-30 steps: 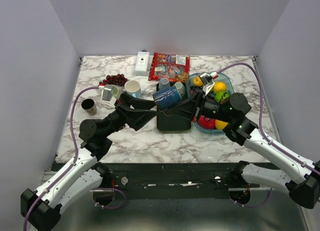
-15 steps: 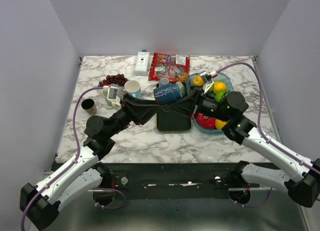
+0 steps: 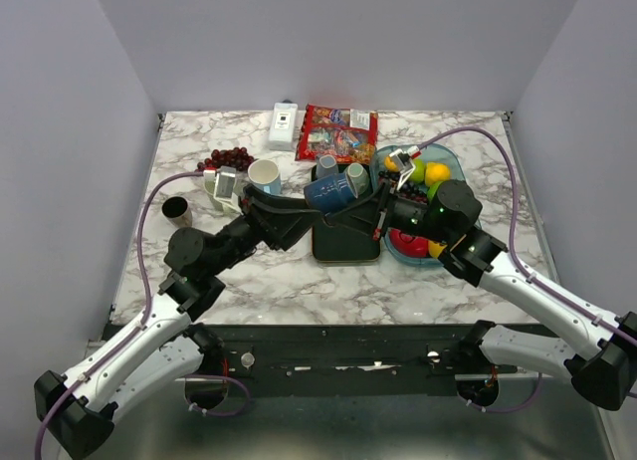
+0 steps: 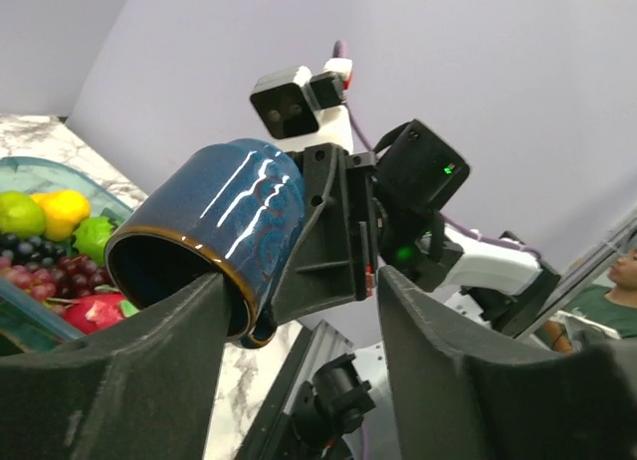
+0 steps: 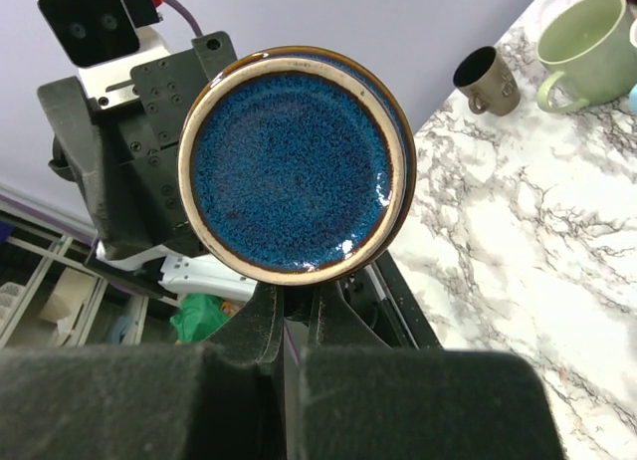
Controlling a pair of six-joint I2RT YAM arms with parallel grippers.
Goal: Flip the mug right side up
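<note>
The blue glazed mug (image 3: 328,191) is held in the air above the black tray (image 3: 343,246), lying on its side. My right gripper (image 3: 354,207) is shut on its handle side. The right wrist view shows the mug's round base (image 5: 294,161) just above the closed gripper (image 5: 296,303). My left gripper (image 3: 302,207) is open at the mug's mouth. In the left wrist view the mug's open mouth (image 4: 164,271) faces the camera. One finger (image 4: 149,360) overlaps the rim and the other (image 4: 448,360) stands apart to the right.
A teal bowl (image 3: 450,163) of fruit sits right of the tray, with two small cups (image 3: 356,176) at the tray's back. A white mug (image 3: 265,174), green mug (image 3: 224,183), brown cup (image 3: 177,211), grapes (image 3: 229,158), snack bag (image 3: 338,131) and white box (image 3: 284,124) lie left and behind.
My left gripper has stayed at the mug's mouth. The right gripper has kept hold of the mug and lowered it slightly.
</note>
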